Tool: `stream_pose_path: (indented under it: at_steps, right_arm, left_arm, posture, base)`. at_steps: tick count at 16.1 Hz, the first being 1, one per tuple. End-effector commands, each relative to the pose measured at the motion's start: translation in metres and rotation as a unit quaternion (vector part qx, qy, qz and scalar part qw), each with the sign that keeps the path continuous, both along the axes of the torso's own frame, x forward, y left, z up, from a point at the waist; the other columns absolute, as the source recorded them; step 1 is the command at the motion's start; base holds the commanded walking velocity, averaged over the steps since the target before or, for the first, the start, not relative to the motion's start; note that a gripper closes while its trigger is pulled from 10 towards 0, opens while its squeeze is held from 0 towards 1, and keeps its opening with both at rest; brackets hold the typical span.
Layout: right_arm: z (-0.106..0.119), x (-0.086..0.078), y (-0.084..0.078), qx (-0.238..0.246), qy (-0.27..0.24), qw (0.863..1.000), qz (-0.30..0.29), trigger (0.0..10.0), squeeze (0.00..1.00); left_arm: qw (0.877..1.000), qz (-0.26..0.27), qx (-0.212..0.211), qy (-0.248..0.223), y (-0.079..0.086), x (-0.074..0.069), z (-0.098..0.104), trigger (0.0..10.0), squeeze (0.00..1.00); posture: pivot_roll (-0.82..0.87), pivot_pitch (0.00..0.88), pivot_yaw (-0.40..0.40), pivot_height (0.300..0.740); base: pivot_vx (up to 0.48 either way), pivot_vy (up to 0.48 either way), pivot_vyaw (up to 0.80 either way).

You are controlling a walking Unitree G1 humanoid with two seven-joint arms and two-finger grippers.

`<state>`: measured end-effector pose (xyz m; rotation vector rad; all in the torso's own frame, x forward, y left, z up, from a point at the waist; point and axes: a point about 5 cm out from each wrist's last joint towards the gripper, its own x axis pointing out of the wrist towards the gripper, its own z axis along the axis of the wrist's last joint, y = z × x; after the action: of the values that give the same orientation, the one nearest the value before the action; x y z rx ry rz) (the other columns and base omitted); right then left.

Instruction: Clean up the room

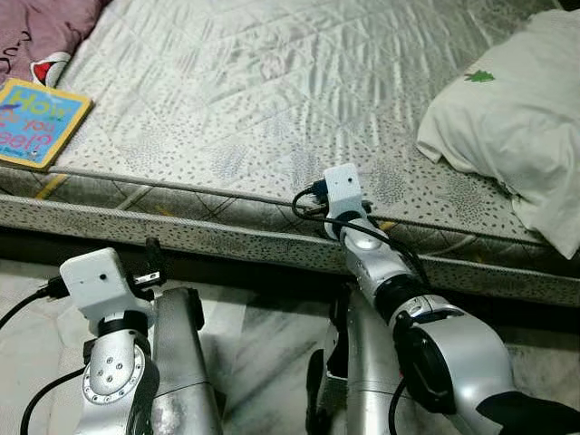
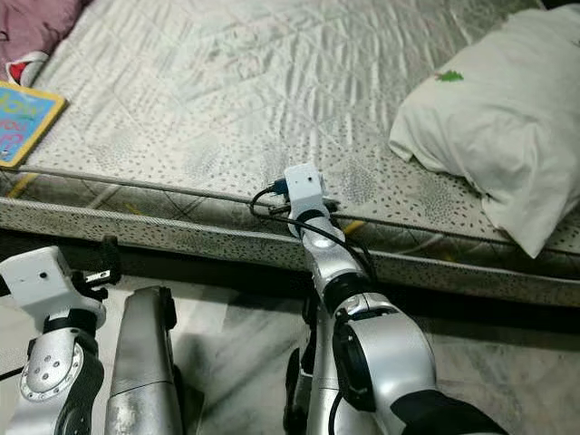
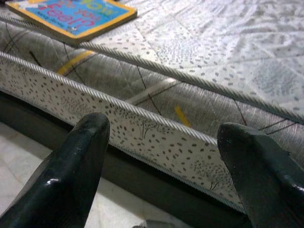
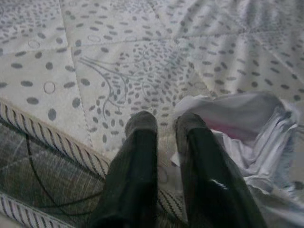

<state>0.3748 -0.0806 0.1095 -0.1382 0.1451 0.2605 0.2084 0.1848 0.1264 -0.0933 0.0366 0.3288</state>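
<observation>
1. While the robot stands at the edge of the mattress (image 1: 272, 109), the step in hand looks like picking litter off the bed — a crumpled white wrapper (image 4: 247, 137) lies on the dotted fabric close to the mattress edge, just beside the right end effector (image 4: 161, 121).
2. The right arm reaches forward over the piped edge of the mattress; in the right wrist view its two black fingers (image 4: 137, 156) stand nearly together, with only a thin gap and nothing between them. One finger seems to touch or overlap the wrapper's near edge, but I cannot tell whether there is real contact.
3. The next move likely calls for spreading those fingers, shifting sideways over the crumpled bulk and closing on it — thin wrapping may slip or tear.
4. The left end effector (image 3: 166, 156) hangs low beside the bed, released and wide apart, empty, facing the mattress side.
5. Other things await: a children's book (image 1: 36, 122) at the left corner of the mattress, a pink cloth (image 1: 41, 27) beyond it, and a white pillow (image 1: 517, 118) on the right.
</observation>
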Motion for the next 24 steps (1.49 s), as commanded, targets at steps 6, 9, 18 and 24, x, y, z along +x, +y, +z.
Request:
stream_pose_path:
  at_steps: [6,9,18,24]
  right_arm:
    - [0.005,0.001,-0.001,0.001,-0.02,1.0,0.007,10.0,1.0]
    - [0.019,0.004,0.003,0.018,-0.06,0.998,0.019,10.0,1.0]
    - [0.037,0.01,-0.003,-0.012,-0.116,0.993,0.003,10.0,1.0]
    - [0.029,0.015,-0.04,-0.092,-0.086,0.99,-0.066,10.0,0.68]
  left_arm:
    - [1.0,0.012,-0.014,0.005,-0.003,-0.002,0.0,10.0,0.0]
    - [1.0,0.015,-0.01,0.002,-0.001,-0.001,0.002,10.0,0.0]
    - [1.0,0.01,-0.01,-0.001,-0.004,0.0,0.003,10.0,0.0]
    - [1.0,0.007,-0.012,0.005,-0.006,-0.004,0.002,10.0,0.0]
  posture:
    - [0.24,0.248,-0.092,0.489]
    - [0.25,0.234,-0.092,0.489]
    - [0.25,0.223,-0.089,0.489]
    - [0.26,0.245,-0.08,0.489]
  base:
    - [0.0,0.0,0.0]
    - [0.0,0.0,0.0]
    - [0.0,0.0,0.0]
    - [0.0,0.0,0.0]
